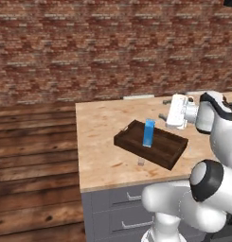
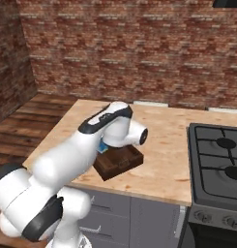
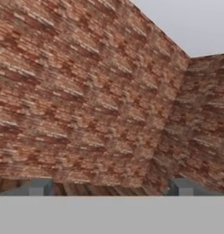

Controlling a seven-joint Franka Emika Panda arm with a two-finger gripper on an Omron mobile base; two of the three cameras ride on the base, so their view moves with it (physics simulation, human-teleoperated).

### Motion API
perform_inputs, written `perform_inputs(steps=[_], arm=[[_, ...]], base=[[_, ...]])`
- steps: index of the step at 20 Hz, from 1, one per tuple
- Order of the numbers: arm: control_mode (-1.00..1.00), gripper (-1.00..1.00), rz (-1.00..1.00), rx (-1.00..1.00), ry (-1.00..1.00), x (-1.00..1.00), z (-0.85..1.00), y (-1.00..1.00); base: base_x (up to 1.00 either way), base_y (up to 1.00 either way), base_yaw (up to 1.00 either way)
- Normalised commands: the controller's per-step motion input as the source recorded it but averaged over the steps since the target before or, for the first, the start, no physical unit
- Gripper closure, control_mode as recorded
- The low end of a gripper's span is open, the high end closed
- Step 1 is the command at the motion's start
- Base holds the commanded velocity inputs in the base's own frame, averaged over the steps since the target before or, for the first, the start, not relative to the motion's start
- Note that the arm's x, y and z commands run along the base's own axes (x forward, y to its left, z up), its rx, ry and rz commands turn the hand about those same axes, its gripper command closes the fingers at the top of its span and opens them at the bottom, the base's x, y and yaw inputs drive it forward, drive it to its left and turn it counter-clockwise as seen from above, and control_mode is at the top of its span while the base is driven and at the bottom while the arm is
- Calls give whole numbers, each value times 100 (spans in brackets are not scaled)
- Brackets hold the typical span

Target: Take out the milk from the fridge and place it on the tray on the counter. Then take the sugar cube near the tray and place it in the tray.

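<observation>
The blue milk carton (image 1: 149, 133) stands upright inside the dark-brown tray (image 1: 170, 150) on the light counter (image 1: 103, 137). A tiny pale sugar cube (image 1: 141, 162) lies on the counter just in front of the tray's near edge. My gripper (image 1: 164, 108) hovers right of the carton and a little higher, apart from it, pointing left. It is open: in the hand view its fingertips (image 3: 38, 186) stand wide apart with nothing between them, facing the brick wall. From the right base view my arm hides most of the tray (image 2: 121, 163), and only a sliver of the milk (image 2: 103, 147) shows. The fridge is out of view.
A black stove (image 2: 219, 160) sits at the counter's right end. Grey drawers (image 1: 131, 208) with silver handles run below the counter. Wooden floor (image 1: 32, 156) lies beyond the counter's left edge, and a brick wall (image 1: 89, 47) backs everything.
</observation>
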Motion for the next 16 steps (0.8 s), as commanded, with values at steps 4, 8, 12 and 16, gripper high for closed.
perform_inputs(steps=[4,8,12,16], arm=[[-100,-100,-36,-10,0,-73,35,2],[-100,-100,-45,-8,12,-75,38,11],[-100,-100,-49,-4,21,-72,20,2],[-100,-100,-52,-2,14,-71,7,21]], base=[[0,0,0],[0,0,0],[0,0,0],[0,0,0]])
